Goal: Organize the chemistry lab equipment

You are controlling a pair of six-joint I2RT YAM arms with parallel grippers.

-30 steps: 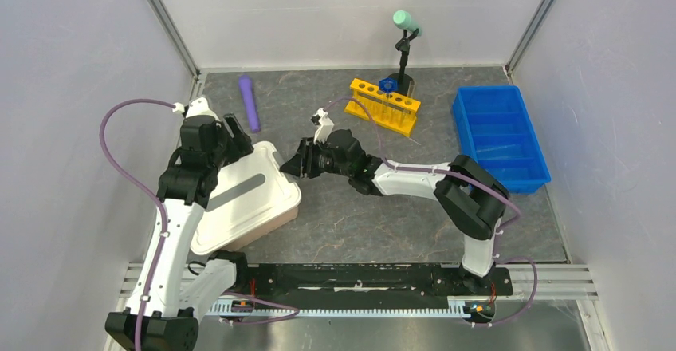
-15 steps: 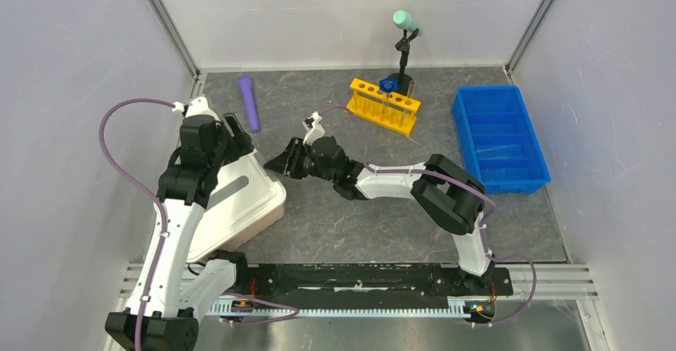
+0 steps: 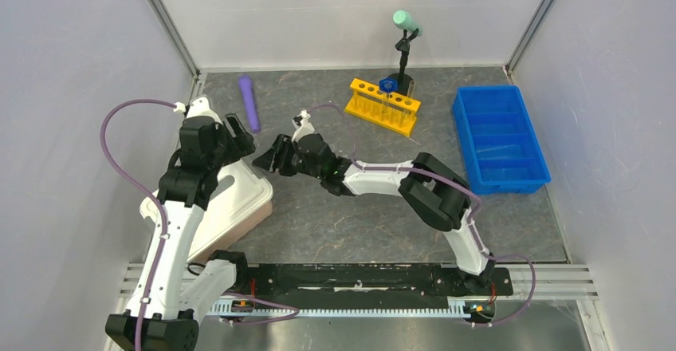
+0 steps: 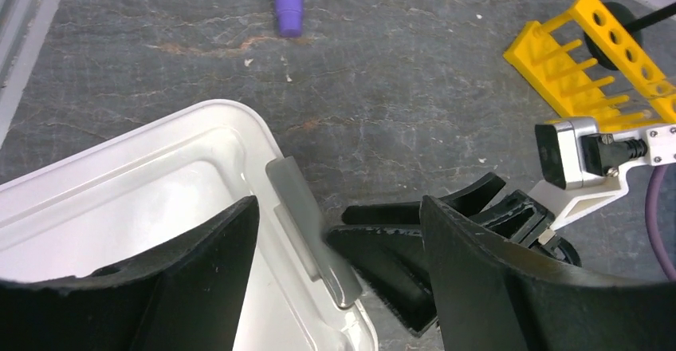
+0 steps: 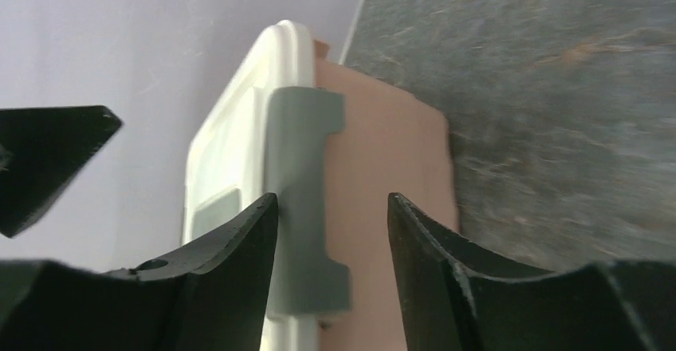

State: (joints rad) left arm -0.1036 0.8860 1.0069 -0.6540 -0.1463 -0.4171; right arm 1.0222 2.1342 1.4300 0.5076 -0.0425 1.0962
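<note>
Pale grey walls close in a dark, marbled table (image 3: pixel 351 215) on three sides. The two arms are bolted to a black rail along its near edge.

Nearest, at the left, a white-lidded rectangular plastic box (image 3: pixel 239 195) with a tan base sits skewed to the table's edges. Its left part is hidden under the left arm and close to the left wall. A grey latch (image 4: pixel 307 231) clips the lid at the box's right end.

The left arm's fingers (image 4: pixel 199 271) hang above that end, spread wide with nothing between them. The right arm's fingers (image 5: pixel 231 263) reach in low from the right. They are parted to either side of the latch, and I cannot tell whether they touch it.

Bare table runs from the box across the near and middle ground to the right wall.

Farther back, a purple cylinder (image 3: pixel 249 102) lies by the left wall. A yellow perforated rack (image 3: pixel 383 105) stands near the far edge, holding thin clear tubes (image 3: pixel 396 114) and a blue-capped tube (image 3: pixel 388 84). Just behind it is a black stand with a mint-green top (image 3: pixel 405 21). A blue compartment tray (image 3: pixel 510 185) sits along the right wall, its near left corner right beside the right arm's elbow.
</note>
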